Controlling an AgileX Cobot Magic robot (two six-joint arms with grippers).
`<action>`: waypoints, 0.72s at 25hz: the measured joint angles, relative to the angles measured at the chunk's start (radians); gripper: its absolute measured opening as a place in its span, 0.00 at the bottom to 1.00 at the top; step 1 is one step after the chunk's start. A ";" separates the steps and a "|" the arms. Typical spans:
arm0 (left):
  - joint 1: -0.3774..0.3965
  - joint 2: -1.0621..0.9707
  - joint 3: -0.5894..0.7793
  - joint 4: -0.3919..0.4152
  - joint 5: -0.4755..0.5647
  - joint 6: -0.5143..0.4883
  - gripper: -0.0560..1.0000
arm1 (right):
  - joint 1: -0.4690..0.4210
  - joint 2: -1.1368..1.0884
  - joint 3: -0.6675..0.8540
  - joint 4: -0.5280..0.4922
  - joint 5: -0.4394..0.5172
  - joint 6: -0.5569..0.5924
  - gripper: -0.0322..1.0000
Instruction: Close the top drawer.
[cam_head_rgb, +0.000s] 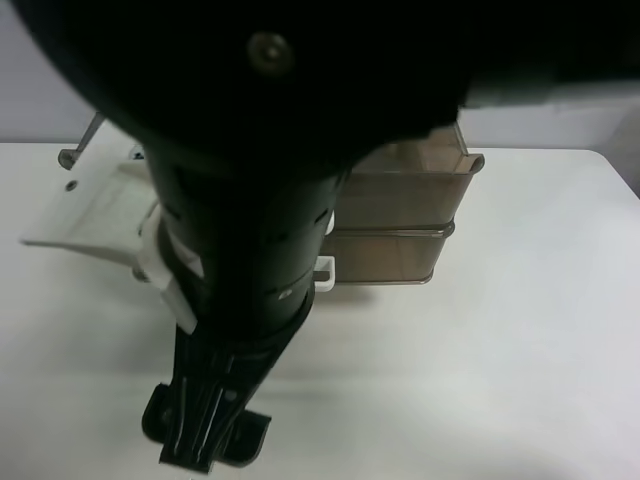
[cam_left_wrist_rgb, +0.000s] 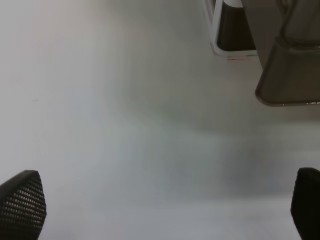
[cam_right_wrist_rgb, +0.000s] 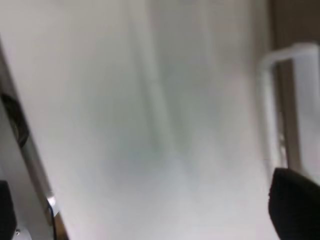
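Note:
Two smoky-brown translucent drawers are stacked at the middle right of the exterior high view. The upper one is the top drawer (cam_head_rgb: 405, 188); its handle is hidden behind a big black arm (cam_head_rgb: 240, 230). The lower drawer (cam_head_rgb: 385, 256) shows a white loop handle (cam_head_rgb: 323, 272). That arm's end (cam_head_rgb: 205, 432) hangs over the table at the bottom; it is my right arm. My left gripper (cam_left_wrist_rgb: 162, 202) is open above bare table, short of a brown drawer corner (cam_left_wrist_rgb: 287, 75) and a white frame (cam_left_wrist_rgb: 217, 30). My right gripper (cam_right_wrist_rgb: 150, 212) is open, one finger (cam_right_wrist_rgb: 295, 210) below a white loop handle (cam_right_wrist_rgb: 272, 100).
A white flat tray-like piece (cam_head_rgb: 90, 215) on the black arm hangs over the left of the white table (cam_head_rgb: 520, 360), with a thin metal rod (cam_head_rgb: 80, 145) behind it. A grey strip (cam_right_wrist_rgb: 30, 150), perhaps the table's edge, runs along one side of the right wrist view.

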 joint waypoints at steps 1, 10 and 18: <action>0.000 0.000 0.000 0.000 0.000 0.000 0.99 | -0.018 0.000 0.000 0.000 0.000 -0.005 0.99; 0.000 0.000 0.000 0.000 0.000 0.000 0.99 | -0.112 0.000 0.000 0.025 -0.022 -0.045 0.99; 0.000 0.000 0.000 0.000 0.000 0.000 0.99 | -0.221 0.001 -0.058 0.025 -0.086 -0.083 0.99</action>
